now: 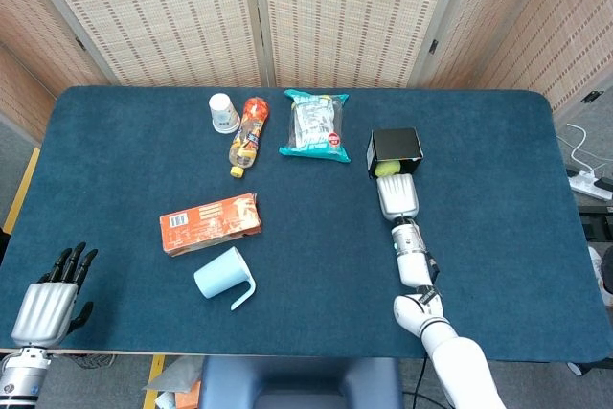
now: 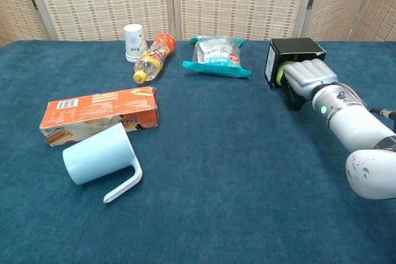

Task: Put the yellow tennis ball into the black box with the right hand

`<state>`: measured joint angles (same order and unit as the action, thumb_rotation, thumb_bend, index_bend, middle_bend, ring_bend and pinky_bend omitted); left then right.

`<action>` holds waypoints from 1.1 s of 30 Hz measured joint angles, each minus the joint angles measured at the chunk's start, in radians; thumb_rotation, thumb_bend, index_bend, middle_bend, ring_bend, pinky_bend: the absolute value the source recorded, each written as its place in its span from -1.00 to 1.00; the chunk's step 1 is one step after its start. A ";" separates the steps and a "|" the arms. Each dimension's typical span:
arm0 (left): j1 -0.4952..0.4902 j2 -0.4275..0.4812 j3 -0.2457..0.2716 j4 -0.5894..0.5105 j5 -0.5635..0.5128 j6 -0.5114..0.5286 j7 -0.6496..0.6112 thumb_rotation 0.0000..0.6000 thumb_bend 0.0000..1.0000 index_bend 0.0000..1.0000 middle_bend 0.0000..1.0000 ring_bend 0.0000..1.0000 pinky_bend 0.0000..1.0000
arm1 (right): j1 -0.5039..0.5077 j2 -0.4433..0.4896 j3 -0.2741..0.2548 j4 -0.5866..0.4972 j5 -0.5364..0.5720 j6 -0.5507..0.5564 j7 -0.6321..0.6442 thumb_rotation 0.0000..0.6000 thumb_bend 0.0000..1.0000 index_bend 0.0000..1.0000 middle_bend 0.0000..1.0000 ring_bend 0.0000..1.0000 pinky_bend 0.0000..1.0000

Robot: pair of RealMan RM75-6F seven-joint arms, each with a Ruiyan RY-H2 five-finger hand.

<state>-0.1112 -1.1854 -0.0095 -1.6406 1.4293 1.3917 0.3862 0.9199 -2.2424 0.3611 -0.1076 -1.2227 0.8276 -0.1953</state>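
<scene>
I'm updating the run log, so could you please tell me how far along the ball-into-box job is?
Mostly done: the right hand has the tennis ball at the open side of the black box, seemingly partly inside. In hand: the ball still looks held, though the fingers hide the grip. Left: let go and draw the hand back. The left hand rests idle at the table's edge.

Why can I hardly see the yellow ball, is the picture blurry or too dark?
Neither: both views are sharp and evenly lit. In the chest view the right hand covers most of the tennis ball at the mouth of the black box, whose inside is dark; in the head view only a yellow sliver shows.
</scene>
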 measured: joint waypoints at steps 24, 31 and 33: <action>-0.010 -0.002 0.008 0.001 -0.009 -0.017 0.000 1.00 -0.25 -0.77 -0.82 -0.83 -0.11 | -0.003 0.012 -0.028 -0.031 -0.014 -0.038 0.133 1.00 -0.61 -0.49 -0.68 -0.94 -0.72; -0.011 0.003 0.014 -0.004 0.000 -0.017 -0.013 1.00 -0.25 -0.77 -0.82 -0.83 -0.11 | -0.038 0.010 -0.044 -0.058 -0.027 0.015 0.136 1.00 -0.61 -0.49 -0.51 -0.93 -0.72; -0.011 0.004 0.015 -0.005 0.003 -0.018 -0.017 1.00 -0.25 -0.77 -0.82 -0.83 -0.12 | -0.052 0.012 -0.051 -0.070 -0.033 0.040 0.137 1.00 -0.61 -0.49 -0.48 -0.91 -0.72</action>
<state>-0.1220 -1.1814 0.0060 -1.6459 1.4321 1.3741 0.3695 0.8674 -2.2302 0.3105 -0.1780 -1.2552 0.8678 -0.0584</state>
